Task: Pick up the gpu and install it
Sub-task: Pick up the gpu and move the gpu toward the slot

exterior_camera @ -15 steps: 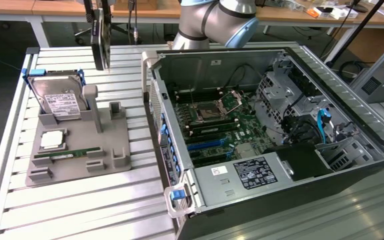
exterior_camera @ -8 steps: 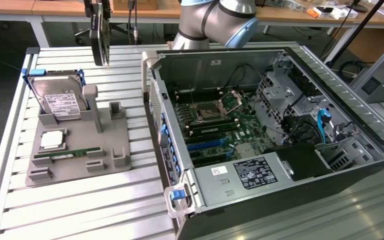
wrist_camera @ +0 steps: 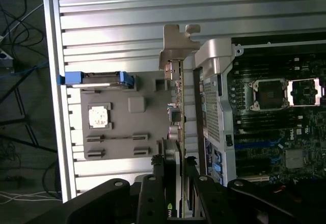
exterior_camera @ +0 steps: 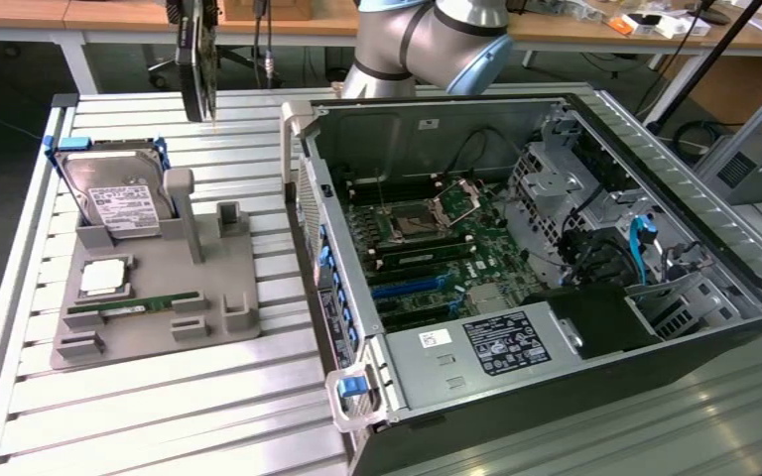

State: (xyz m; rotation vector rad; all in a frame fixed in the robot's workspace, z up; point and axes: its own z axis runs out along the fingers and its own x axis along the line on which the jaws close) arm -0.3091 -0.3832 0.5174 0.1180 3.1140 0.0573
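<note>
At the exterior view's left, a gray holder [exterior_camera: 222,288] on the slatted surface [exterior_camera: 156,416] carries a hard drive [exterior_camera: 114,198]. Just past it, the gpu [exterior_camera: 198,61] hangs upright in the air above the surface, its edge clamped in the gripper [wrist_camera: 173,160]. The open computer case [exterior_camera: 421,124] stands at the right.

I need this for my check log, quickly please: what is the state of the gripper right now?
The gripper: closed, holding the gpu by its edge.
</note>
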